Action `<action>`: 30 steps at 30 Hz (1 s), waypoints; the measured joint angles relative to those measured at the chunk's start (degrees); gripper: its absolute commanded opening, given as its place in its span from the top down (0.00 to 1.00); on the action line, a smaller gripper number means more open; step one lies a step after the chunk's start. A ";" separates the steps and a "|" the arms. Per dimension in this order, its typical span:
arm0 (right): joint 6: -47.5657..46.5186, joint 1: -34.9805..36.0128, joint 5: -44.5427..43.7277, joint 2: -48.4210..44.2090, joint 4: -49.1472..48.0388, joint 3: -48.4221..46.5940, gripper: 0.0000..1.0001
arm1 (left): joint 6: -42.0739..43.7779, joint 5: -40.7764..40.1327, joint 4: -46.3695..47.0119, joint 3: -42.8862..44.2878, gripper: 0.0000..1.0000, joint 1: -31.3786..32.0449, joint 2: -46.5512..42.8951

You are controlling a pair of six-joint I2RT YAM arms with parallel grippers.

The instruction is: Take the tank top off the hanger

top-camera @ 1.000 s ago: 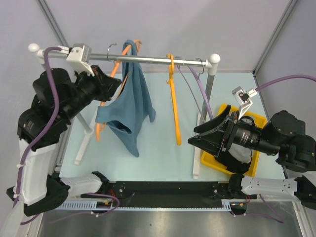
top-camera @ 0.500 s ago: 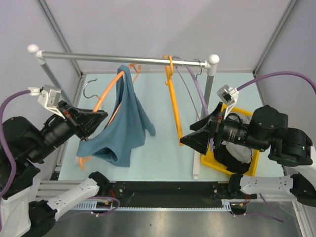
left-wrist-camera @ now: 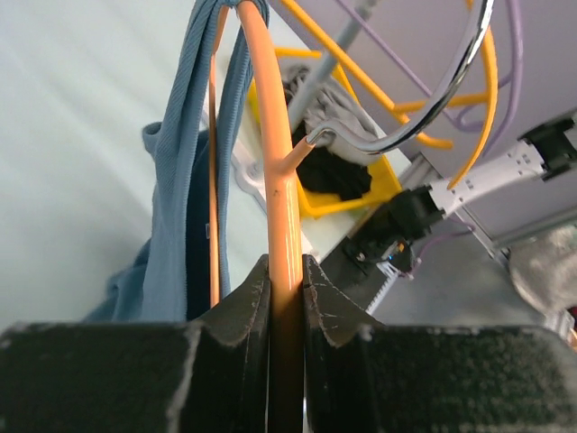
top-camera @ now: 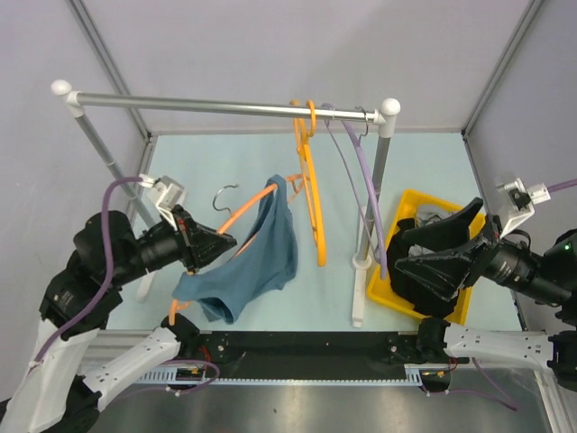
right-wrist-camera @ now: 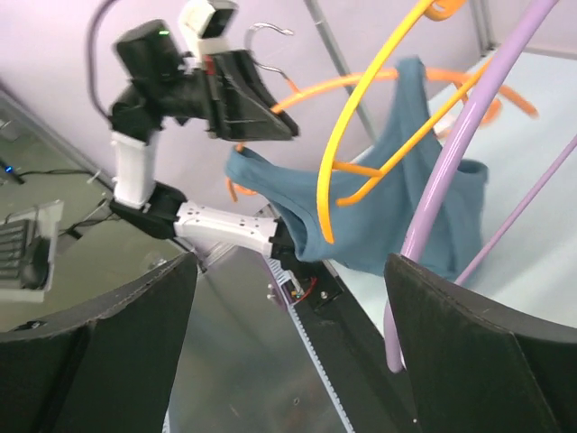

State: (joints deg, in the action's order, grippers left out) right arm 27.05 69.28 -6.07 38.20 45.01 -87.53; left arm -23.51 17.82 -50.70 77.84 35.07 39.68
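Observation:
A blue tank top (top-camera: 257, 262) hangs on an orange hanger (top-camera: 250, 204) that is off the rail and held low over the table. My left gripper (top-camera: 216, 244) is shut on the hanger's orange bar (left-wrist-camera: 284, 234), just below its metal hook (left-wrist-camera: 424, 108). The tank top (left-wrist-camera: 189, 198) drapes to the right of and below that bar. My right gripper (top-camera: 419, 257) is open and empty at the right, over the yellow bin. The right wrist view shows the tank top (right-wrist-camera: 397, 207) and the left arm beyond its fingers (right-wrist-camera: 135, 334).
A metal rail (top-camera: 225, 106) on white posts spans the back. An empty orange hanger (top-camera: 313, 189) and purple hangers (top-camera: 365, 180) hang near its right end. A yellow bin (top-camera: 455, 221) with dark and white clothes sits at the right.
My left gripper has carried the hanger and tank top off the rail, down and toward the table's middle. My right gripper has drawn back to the right, over the bin.

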 measured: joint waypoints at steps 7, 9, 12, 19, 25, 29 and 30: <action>-0.87 -0.42 7.41 -2.67 -3.85 11.15 0.18 | -1.79 7.78 3.28 -10.36 1.00 0.00 -2.27; -1.20 -0.57 7.61 -5.09 -4.74 16.57 0.16 | -2.03 9.84 4.00 -12.28 1.00 0.00 -2.54; -1.20 -0.96 4.55 -11.37 -5.27 25.20 0.15 | -2.45 12.41 6.03 -15.69 1.00 0.00 -3.43; -0.96 -2.73 -4.72 -25.35 -5.11 31.28 0.22 | -3.76 16.55 10.78 -22.82 1.00 0.00 -3.80; 0.83 -3.69 -6.99 -25.55 -7.52 43.78 0.41 | -5.05 19.54 15.15 -25.75 1.00 0.00 -2.32; 2.10 -3.78 -7.78 -24.28 -15.19 51.56 0.37 | -5.46 20.50 16.83 -26.82 1.00 0.00 -1.92; 2.08 -3.78 -7.96 -23.74 -17.03 52.70 0.36 | -5.60 20.59 17.27 -27.10 1.00 0.00 -1.90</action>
State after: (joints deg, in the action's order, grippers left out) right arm 29.12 65.49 -14.02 14.46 27.99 -34.83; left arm -29.10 38.41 -33.43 50.74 35.07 37.78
